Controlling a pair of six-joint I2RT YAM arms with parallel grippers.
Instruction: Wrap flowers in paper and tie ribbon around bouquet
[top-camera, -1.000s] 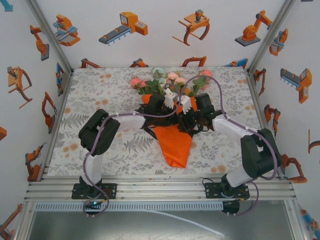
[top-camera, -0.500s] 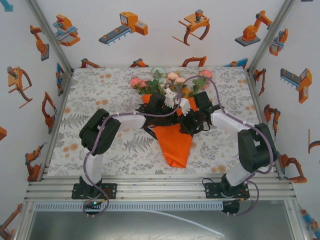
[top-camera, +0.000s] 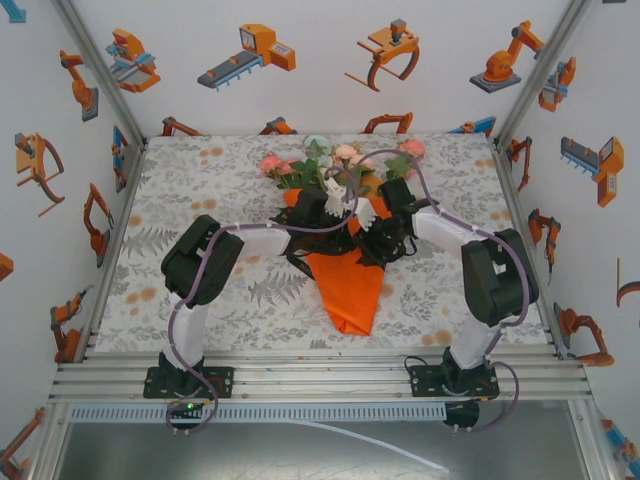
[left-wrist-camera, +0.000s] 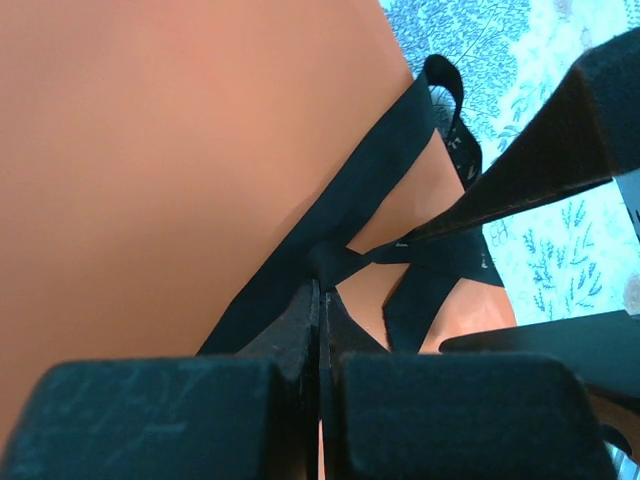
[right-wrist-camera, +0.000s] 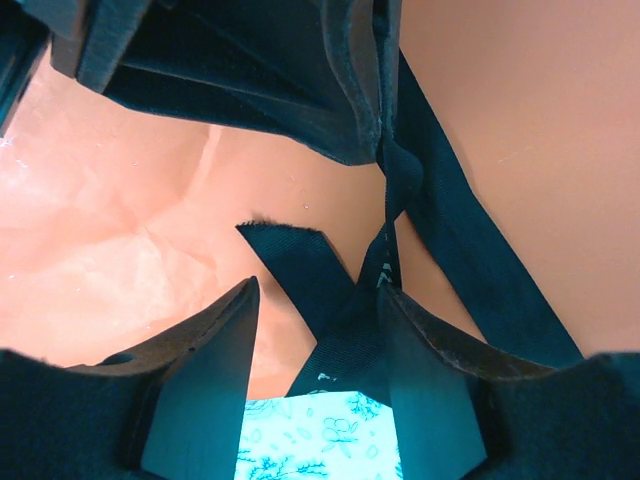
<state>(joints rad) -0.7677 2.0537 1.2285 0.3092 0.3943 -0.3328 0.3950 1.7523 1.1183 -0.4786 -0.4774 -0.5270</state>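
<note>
1. The orange paper-cone bouquet (top-camera: 350, 290) lies flat near the middle of the table (top-camera: 180, 200), which has a grey floral-print cloth. Its narrow end points toward the arm bases, and the pink, white and pale-green artificial flowers (top-camera: 335, 158) sit at the far, wide end. Lying flat probably keeps the wrap from unrolling.
2. The narrow black fabric ribbon (left-wrist-camera: 350, 195) runs across the plain orange paper (left-wrist-camera: 150, 150) and is twisted into one crossing, apparently the start of a knot.
3. The left gripper (left-wrist-camera: 319, 300) has its jaws pressed together, pinching the ribbon at the crossing, likely to anchor it.
4. The right gripper (right-wrist-camera: 318, 290) has its jaws partly apart. A ribbon strand and a cut end lie between them unclamped, so it seems placed to take the free end.
5. Small pale lettering on the ribbon is too small to read, and no brand is visible.
</note>
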